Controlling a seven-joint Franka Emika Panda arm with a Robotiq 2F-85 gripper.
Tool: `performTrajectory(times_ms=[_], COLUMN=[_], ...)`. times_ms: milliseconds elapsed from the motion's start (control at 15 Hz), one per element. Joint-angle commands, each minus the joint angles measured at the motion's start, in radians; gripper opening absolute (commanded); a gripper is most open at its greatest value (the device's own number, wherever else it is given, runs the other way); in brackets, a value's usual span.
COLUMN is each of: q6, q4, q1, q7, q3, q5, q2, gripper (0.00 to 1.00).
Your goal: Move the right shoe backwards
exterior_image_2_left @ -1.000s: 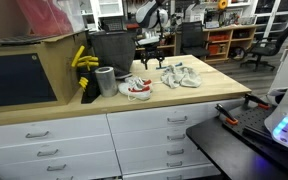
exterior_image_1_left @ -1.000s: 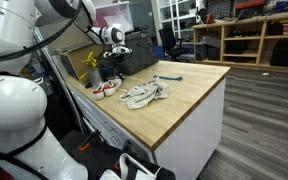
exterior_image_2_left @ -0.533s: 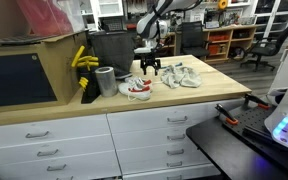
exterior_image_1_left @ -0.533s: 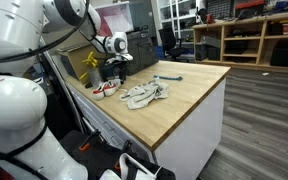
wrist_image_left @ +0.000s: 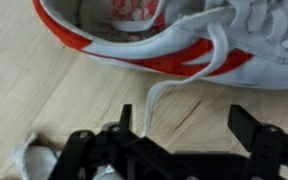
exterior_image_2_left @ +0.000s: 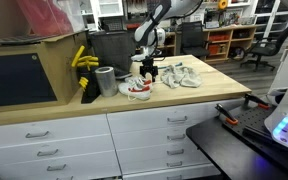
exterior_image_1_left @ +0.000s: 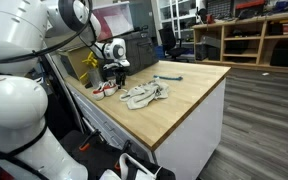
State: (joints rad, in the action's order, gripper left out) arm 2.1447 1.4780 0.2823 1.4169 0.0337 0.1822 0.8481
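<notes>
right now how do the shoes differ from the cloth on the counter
Colour: the shoes are white with red trim; the cloth is plain pale grey.
Shape: the shoes hold a firm form; the cloth lies crumpled in a loose heap.
Place: the shoes sit right in front of the open gripper; the cloth lies off to its side.
Both rest on the wooden counter.

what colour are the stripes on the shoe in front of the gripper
Red, on a white shoe, clearest in the wrist view.
</notes>
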Motion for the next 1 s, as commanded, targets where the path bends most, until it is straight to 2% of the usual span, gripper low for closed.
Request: performTrajectory(times_ms=[0, 467, 600, 733, 800, 867, 933], q6=[0.003, -0.013, -0.014, -0.007, -0.007, 0.022, 0.028], q4=[0.013, 0.029, 0.042, 0.068, 0.074, 0.108, 0.119], q1=[-0.003, 0.005, 0.008, 0.010, 0.012, 0.004, 0.003], q7=[0.027, 0.033, 0.029, 0.028, 0.027, 0.011, 0.009], q3=[0.011, 0.016, 0.018, 0.017, 0.017, 0.014, 0.013], q5=[0.018, 0.013, 0.012, 0.011, 0.009, 0.009, 0.009], q2=[-0.005, -0.029, -0.036, -0.050, -0.053, -0.055, -0.063], gripper=[0.66, 0.12, 0.00, 0.00, 0.18, 0.26, 0.30])
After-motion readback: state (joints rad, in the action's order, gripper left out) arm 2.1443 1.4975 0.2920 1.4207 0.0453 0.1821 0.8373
